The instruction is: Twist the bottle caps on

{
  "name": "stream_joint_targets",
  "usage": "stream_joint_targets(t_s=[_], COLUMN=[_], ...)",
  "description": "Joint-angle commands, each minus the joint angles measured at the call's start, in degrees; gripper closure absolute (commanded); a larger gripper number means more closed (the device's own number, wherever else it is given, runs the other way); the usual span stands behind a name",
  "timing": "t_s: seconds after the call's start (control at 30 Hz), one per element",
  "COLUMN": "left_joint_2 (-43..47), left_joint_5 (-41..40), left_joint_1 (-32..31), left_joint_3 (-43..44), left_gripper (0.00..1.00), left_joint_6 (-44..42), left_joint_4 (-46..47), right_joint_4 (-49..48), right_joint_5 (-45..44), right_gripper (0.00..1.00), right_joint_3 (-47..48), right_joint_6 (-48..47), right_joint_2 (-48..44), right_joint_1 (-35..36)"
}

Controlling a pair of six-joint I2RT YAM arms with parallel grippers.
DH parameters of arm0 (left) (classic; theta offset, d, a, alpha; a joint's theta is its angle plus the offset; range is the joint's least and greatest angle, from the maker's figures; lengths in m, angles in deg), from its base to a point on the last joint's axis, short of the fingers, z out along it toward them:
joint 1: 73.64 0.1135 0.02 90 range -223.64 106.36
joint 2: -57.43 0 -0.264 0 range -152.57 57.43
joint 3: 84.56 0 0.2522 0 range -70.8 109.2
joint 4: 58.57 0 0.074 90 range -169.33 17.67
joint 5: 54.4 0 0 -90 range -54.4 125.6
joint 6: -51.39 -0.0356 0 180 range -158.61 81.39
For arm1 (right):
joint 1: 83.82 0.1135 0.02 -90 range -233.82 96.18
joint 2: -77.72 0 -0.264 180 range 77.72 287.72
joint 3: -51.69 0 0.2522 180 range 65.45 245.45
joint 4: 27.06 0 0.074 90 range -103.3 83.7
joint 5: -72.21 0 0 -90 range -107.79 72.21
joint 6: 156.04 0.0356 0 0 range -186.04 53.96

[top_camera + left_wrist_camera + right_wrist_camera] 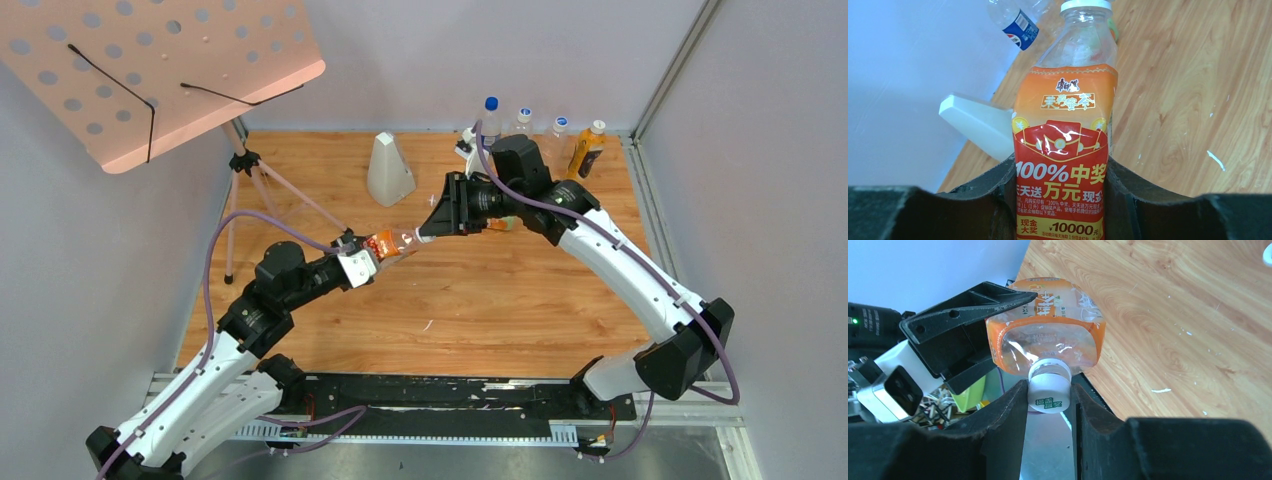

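The step in hand is twisting the cap off the orange-label bottle. The left tool (372, 250) is clenched around the orange-label bottle (1063, 130), holding it on its side in the air above the middle of the surface (480, 310), neck pointing right. The right tool (425, 235) is clamped on the white cap (1049, 396), which sits on the bottle's neck; how far it is screwed down cannot be told. Next, I judge, the right wrist must turn about the bottle's axis while the left grip resists.

A white wedge-shaped block (390, 170) stands just beyond on the far side. A row of bottles (540, 128) lines the far edge, and a pink perforated stand (160, 70) hangs over the far left. None blocks the turn.
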Motion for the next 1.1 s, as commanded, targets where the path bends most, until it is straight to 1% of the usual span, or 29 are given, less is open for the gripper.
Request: stream_joint_targets(t_s=[0.0, 0.13, 0.2, 0.3, 0.33, 0.37, 0.43, 0.5, 0.6, 0.73, 0.9, 1.03, 1.07], left_joint_2=[-0.3, -0.5, -0.9, -2.4, -2.7, -3.2, -3.8, -4.0, -3.8, -2.5, -0.6, -0.4, -0.3], left_joint_5=[0.3, -4.9, -9.0, -17.6, -19.3, -22.7, -26.3, -28.0, -27.8, -25.7, -26.2, -26.2, -26.2], left_joint_1=[-1.1, -1.1, -1.1, -1.2, -1.1, -1.2, -1.1, -1.1, -1.1, -1.1, -1.2, -1.2, -1.1], left_joint_3=[0.6, 0.4, 0.3, 0.6, 0.9, 1.1, 1.3, 1.1, 0.7, -0.7, -2.0, -2.3, -2.3], left_gripper=[1.00, 1.00, 1.00, 1.00, 1.00, 1.00, 1.00, 1.00, 1.00, 1.00, 1.00, 1.00, 1.00], left_joint_6=[-2.9, -2.5, -2.4, -2.3, -1.8, -1.5, -1.0, -0.7, -0.2, -0.1, -0.1, 0.0, 0.1], left_joint_4=[11.4, 9.0, 6.6, 3.0, 2.7, 2.6, 3.1, 4.1, 5.0, 6.0, 7.8, 8.0, 8.1], right_joint_4=[-0.9, -0.4, 0.1, 4.0, 5.3, 6.6, 7.9, 7.8, 7.5, 6.2, 2.1, 1.1, 0.8], right_joint_5=[5.5, 5.0, 4.3, -2.8, -5.5, -7.7, -10.6, -13.1, -18.3, -27.0, -31.6, -33.4, -35.4], right_gripper=[1.00, 1.00, 1.00, 0.98, 0.97, 0.96, 0.94, 0.92, 0.89, 0.87, 0.84, 0.80, 0.79], right_joint_3=[2.7, 1.4, -0.4, -2.0, -2.6, -3.2, -5.8, -9.2, -13.3, -15.9, -17.3, -17.1, -17.1], right_joint_6=[6.3, 3.2, -0.1, -6.2, -7.8, -9.3, -11.9, -13.0, -14.1, -14.4, -13.1, -12.5, -12.4], right_joint_2=[1.0, -2.5, -4.9, -7.2, -7.5, -7.6, -7.2, -6.1, -2.5, 4.4, 12.1, 16.9, 17.8], right_joint_1=[0.5, -4.3, -6.9, -8.3, -8.3, -8.3, -8.2, -7.9, -5.5, -1.0, 2.5, 4.5, 4.9])
